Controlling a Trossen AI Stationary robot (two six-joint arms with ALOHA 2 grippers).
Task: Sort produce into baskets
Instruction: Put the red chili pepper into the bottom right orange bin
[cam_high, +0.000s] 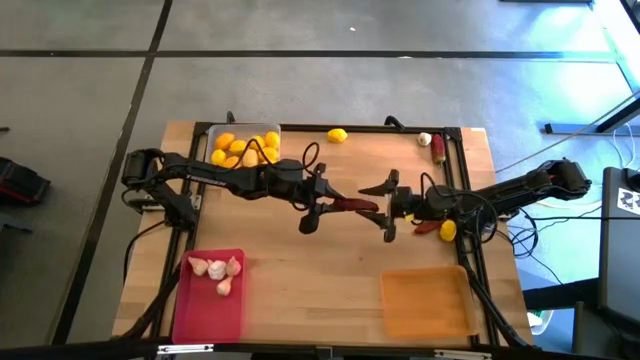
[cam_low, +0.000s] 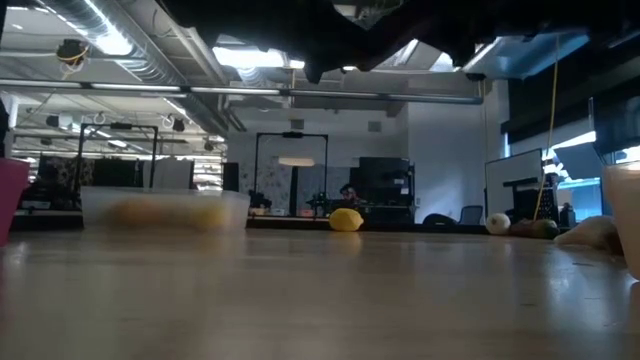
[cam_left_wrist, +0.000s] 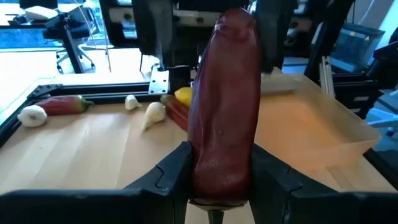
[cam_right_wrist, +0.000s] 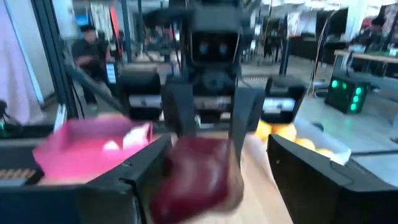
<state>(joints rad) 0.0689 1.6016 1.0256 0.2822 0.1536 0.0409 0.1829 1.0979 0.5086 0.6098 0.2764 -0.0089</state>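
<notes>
two sets of fingers meet over the middle of the counter (cam_high: 300, 290), with one dark red chili pepper (cam_high: 352, 205) between them. the left fingers (cam_high: 318, 203) are clamped on the chili's stem end, and it runs straight out from them with its long axis pointing toward the right arm. the right fingers (cam_high: 392, 205) stand spread apart, one on each side of the chili's free tip, not yet pinching it. this looks like a handover: the right fingers need only close across that axis. the orange basket (cam_high: 428, 303) lies on the right arm's side, so that arm is nearer to it. the clear basket (cam_high: 243, 148) holds yellow fruits and the pink-red basket (cam_high: 210, 295) holds garlic bulbs (cam_high: 217, 271).
</notes>
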